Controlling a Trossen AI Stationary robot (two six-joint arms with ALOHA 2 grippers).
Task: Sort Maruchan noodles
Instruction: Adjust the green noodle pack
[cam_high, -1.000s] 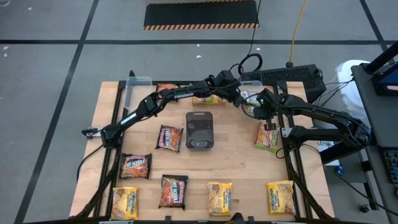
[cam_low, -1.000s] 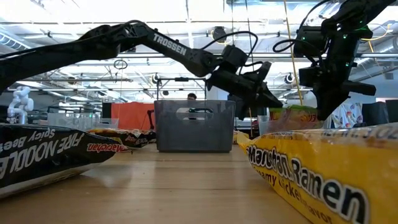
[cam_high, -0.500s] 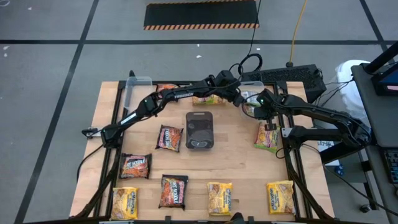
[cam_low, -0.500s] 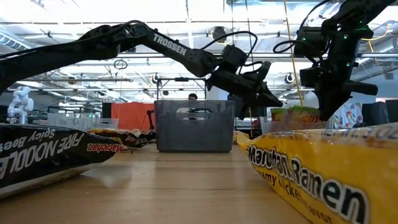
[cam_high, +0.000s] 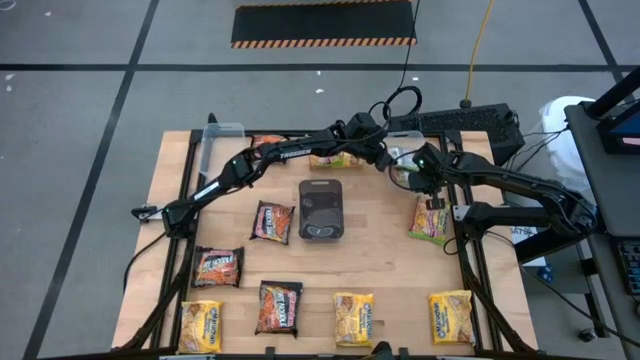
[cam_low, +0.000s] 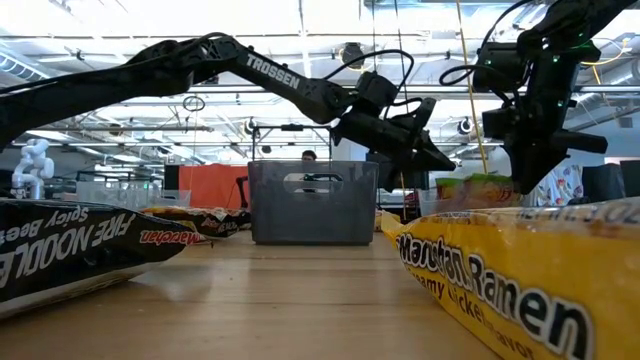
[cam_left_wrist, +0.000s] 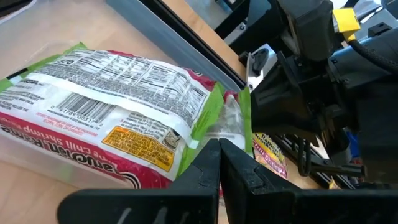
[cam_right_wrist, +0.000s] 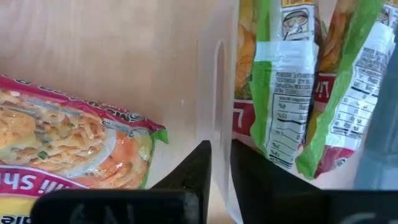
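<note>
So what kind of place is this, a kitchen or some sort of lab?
Most likely a robotics lab or workshop, not a kitchen. The wooden table sits on a bare grey floor marked with hazard-striped tape, and the low view shows a large open hall with ceiling lights and other equipment behind.

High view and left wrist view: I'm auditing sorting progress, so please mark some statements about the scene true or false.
1. The dark grey tray sits in the middle of the table. True.
2. The dark packet nearest the tray lies on its right in the picture. False: that dark packet lies on its left.
3. The left hand is wide open. False: the left hand is shut.
4. Three yellow packets lie along the picture's bottom edge. True.
</note>
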